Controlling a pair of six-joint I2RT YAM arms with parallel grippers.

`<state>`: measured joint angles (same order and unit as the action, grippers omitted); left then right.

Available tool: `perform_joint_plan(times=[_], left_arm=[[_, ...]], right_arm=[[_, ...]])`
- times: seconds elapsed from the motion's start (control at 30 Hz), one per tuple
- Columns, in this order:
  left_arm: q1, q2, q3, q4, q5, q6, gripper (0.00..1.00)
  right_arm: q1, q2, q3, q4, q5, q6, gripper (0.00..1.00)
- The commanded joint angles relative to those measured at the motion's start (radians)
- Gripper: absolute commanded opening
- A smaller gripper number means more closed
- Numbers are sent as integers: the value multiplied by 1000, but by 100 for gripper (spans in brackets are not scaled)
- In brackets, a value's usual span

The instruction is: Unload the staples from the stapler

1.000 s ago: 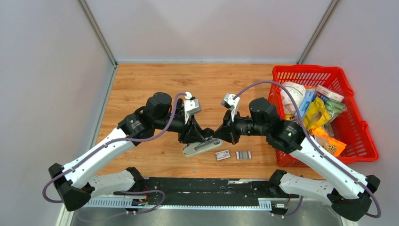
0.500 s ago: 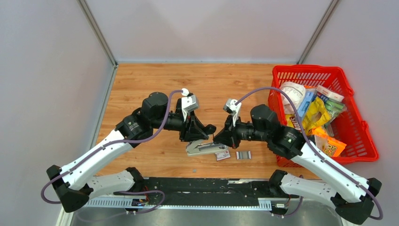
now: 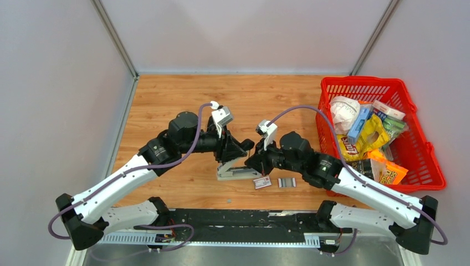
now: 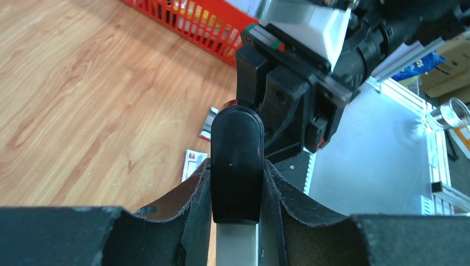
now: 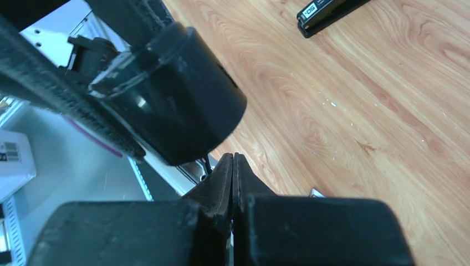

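Stapler [image 3: 242,174]: swung level since a second ago, clamped in half-spread left hand [image 4: 237,185] as a brace. Right hand [image 5: 233,166]: pinched closed, empty (likely a prodder). Staples [image 3: 286,182]: loose on worktop [image 3: 166,100], beside printed box [image 3: 262,182].

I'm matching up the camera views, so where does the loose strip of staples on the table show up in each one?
Top external: the staples lie flat near the table's front edge, just right of the small box.
Left wrist: a silvery sliver, centre frame, partly hidden behind the left side of the stapler.
Right wrist: not in it.
Shared landmark: the wooden tabletop, seen in all three.
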<state>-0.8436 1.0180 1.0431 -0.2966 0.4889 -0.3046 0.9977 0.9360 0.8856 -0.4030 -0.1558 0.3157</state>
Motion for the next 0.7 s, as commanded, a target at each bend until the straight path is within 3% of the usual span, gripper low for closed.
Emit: perform_joint_plan(times=[0.0, 0.27, 0.67], left_arm=[[3, -45, 18, 231, -125, -53, 0], [3, -98, -11, 254, -288, -80, 0], [3, -127, -72, 339, -464, -139, 0]], right_arm=[[51, 43, -33, 62, 113, 88, 0], [84, 86, -71, 128, 194, 151, 0], [120, 174, -77, 240, 182, 204, 0]])
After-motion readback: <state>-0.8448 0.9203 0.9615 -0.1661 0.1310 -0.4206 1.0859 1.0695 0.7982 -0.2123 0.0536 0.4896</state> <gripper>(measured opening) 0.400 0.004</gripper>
